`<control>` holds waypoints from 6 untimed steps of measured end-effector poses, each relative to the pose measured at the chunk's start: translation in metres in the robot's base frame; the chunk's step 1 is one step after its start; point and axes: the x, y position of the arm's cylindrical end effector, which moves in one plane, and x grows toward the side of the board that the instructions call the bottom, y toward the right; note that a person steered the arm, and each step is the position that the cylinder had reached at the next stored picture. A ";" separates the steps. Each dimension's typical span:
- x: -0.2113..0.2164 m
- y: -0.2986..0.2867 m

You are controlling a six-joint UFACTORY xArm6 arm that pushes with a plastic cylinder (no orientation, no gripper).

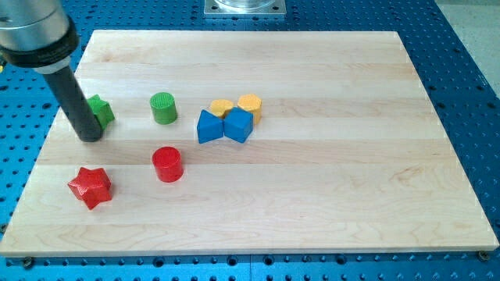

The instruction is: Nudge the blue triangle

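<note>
Here, blue triangle (208, 127) apex toward the view's top; my tip (91, 137) well left, jawless tool, holding nothing.

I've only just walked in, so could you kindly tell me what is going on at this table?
A single robot arm with a dark rod is pushing small blocks about a wooden board. My tip rests near the view's left edge, right beside the green block, far from the blue triangle I am meant to nudge. That triangle sits mid-board, against a blue cube, with two yellow blocks just behind. A green cylinder and red cylinder lie between, and a red star is below my tip in the view.
</note>
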 end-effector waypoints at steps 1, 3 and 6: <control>0.000 0.020; -0.006 0.119; -0.019 0.135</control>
